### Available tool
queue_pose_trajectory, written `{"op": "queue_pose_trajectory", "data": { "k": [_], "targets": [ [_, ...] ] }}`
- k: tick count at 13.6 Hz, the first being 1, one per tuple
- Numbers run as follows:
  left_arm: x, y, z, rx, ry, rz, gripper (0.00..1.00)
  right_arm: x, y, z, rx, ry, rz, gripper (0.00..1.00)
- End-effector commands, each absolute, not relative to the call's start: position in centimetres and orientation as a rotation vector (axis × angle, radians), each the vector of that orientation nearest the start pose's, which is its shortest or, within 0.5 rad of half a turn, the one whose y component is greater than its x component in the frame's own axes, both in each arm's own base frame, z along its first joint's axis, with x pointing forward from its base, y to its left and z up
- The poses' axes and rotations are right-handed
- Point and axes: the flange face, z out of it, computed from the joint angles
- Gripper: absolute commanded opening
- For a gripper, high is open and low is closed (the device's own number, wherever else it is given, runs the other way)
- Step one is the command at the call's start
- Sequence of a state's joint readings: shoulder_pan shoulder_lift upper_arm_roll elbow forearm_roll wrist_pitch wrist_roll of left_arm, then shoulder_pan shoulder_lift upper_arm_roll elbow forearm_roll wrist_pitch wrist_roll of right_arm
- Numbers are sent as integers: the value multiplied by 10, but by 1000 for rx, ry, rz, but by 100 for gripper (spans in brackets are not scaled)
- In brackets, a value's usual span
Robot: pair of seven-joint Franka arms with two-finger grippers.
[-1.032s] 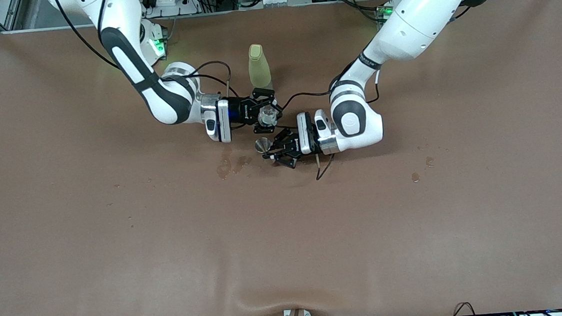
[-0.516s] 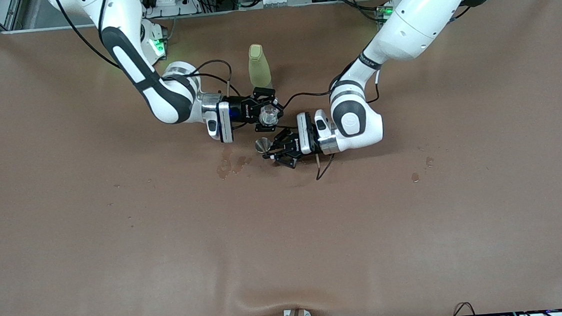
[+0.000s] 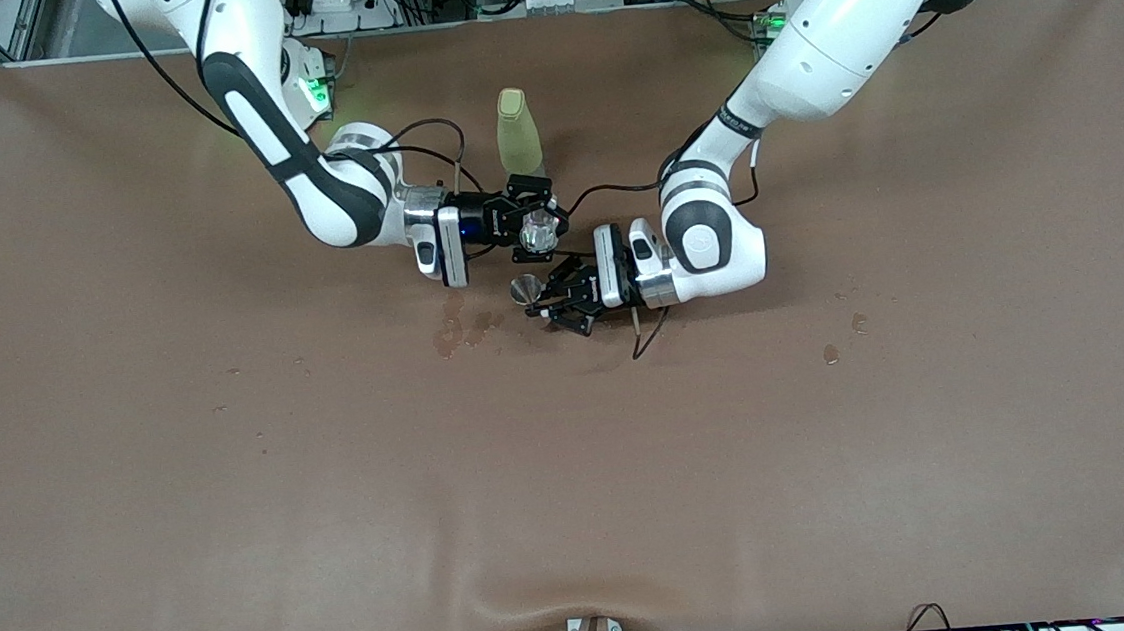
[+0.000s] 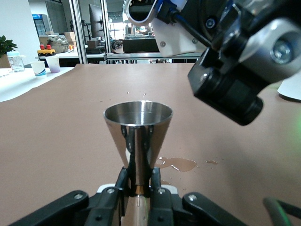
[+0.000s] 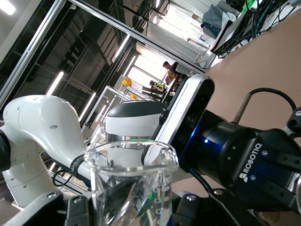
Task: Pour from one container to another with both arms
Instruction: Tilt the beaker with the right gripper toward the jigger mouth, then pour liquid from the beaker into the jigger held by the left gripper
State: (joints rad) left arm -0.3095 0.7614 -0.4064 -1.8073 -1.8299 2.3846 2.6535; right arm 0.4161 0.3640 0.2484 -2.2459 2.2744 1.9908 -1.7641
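Two vessels sit mid-frame, glass above cone.
The right gripper (image 3: 538,233), clamped on a clear beaker (image 3: 537,231), holds it tilted just above the steel measuring cone (image 3: 525,289), pinched upright by the left gripper (image 3: 549,306).

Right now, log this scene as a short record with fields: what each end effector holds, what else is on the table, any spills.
left end effector: shut on steel jigger, held upright
right end effector: shut on clear glass, tilted
bottle: yellow-green, capped, standing farther from the front camera than both end effectors
spill: wet patch on brown table, beside the jigger
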Motion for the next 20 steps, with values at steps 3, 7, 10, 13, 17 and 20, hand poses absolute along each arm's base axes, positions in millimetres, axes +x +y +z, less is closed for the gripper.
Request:
{"op": "queue_pose_trajectory", "data": {
  "k": [3, 7, 10, 13, 17, 20],
  "targets": [
    [486, -416, 158, 1423, -1423, 1110, 0, 405, 383, 246, -1545, -258, -517, 0],
    [484, -416, 157, 1425, -1423, 1106, 0, 405, 383, 246, -1547, -222, -481, 0],
    [484, -415, 157, 1426, -1424, 1105, 0, 405, 383, 246, -1549, -190, -449, 0],
    [472, -411, 153, 1432, -1432, 1076, 0, 407, 381, 246, -1550, -170, -435, 0],
    [464, -410, 155, 1427, -1414, 1064, 0, 407, 381, 246, -1546, -159, -439, 0],
    [462, -410, 156, 1428, -1416, 1062, 0, 408, 381, 246, -1546, -156, -441, 0]
  ]
}}
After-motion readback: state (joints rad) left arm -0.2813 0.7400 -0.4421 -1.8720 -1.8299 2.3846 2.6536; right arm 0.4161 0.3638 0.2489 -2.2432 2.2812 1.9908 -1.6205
